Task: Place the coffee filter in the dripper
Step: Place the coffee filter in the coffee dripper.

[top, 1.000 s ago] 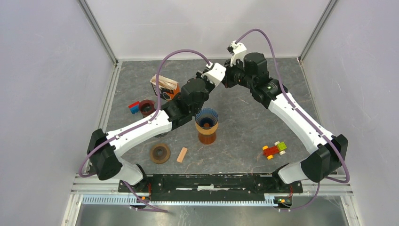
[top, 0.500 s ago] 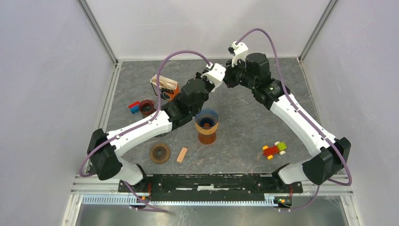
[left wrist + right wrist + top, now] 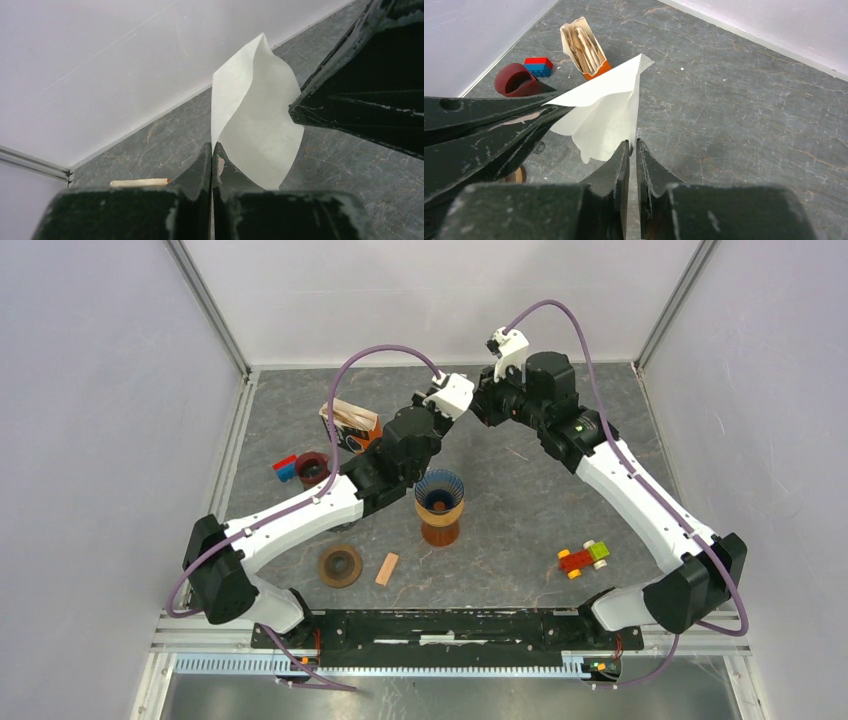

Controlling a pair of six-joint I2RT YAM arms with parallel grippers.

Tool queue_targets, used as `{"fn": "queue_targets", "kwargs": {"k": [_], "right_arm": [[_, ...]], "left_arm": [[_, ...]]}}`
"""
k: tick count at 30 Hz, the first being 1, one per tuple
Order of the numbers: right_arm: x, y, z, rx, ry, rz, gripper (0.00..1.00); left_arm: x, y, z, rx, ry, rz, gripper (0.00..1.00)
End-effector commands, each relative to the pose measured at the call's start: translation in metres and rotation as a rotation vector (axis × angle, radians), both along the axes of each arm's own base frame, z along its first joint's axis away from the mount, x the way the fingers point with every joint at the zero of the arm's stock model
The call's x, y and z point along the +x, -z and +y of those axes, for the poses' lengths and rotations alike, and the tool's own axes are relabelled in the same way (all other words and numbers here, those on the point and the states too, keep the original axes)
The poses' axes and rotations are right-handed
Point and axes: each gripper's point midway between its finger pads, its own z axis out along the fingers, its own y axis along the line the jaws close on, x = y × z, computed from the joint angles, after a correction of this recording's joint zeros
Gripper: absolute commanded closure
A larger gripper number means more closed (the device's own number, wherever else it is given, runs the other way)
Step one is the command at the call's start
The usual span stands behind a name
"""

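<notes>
Your left jaws are pinching fully shut on the coffee filter [image 3: 255, 115], holding the white paper up in the air over the far part of the bench [image 3: 520, 510]. Your right jaws are standing a slit apart with the filter's opposite edge at their tips; whether they are gripping it, cannot tell. The dripper [image 3: 440, 502] is standing upright nearer the bases, apart from the filter.

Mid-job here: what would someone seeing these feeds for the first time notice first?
The white coffee filter hangs in the air over the far middle of the table: the left gripper has its jaws shut on one corner, the right gripper has its jaws almost closed at the lower edge. Nearer, the blue-ribbed dripper stands empty mid-table.
</notes>
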Motion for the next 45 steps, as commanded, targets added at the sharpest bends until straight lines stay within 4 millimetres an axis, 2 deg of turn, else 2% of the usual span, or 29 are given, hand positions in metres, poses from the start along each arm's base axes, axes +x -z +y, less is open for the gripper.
{"fn": "queue_targets", "kwargs": {"k": [1, 7, 16, 21, 29, 41, 45], "right_arm": [[-0.003, -0.016, 0.013, 0.078, -0.06, -0.019, 0.82], [-0.006, -0.015, 0.025, 0.126, -0.104, 0.019, 0.67], [0.0, -0.007, 0.024, 0.109, -0.08, 0.038, 0.62], [-0.007, -0.005, 0.033, 0.155, -0.125, 0.065, 0.59], [-0.006, 0.009, 0.035, 0.179, -0.119, 0.11, 0.58], [-0.004, 0.008, 0.038, 0.193, -0.119, 0.121, 0.59], [-0.003, 0.011, 0.038, 0.189, -0.119, 0.125, 0.63]], "left_arm": [[-0.003, -0.023, 0.0, -0.115, -0.005, -0.005, 0.98], [-0.003, -0.022, -0.003, -0.112, -0.012, -0.005, 0.98], [-0.004, -0.02, -0.004, -0.121, -0.009, 0.001, 0.98], [-0.004, -0.02, -0.003, -0.135, -0.018, 0.003, 0.98], [-0.006, -0.02, -0.003, -0.23, -0.031, 0.03, 0.98], [-0.009, -0.008, -0.01, -0.273, -0.007, 0.077, 0.98], [-0.01, -0.007, -0.013, -0.284, 0.001, 0.094, 0.98]]}}
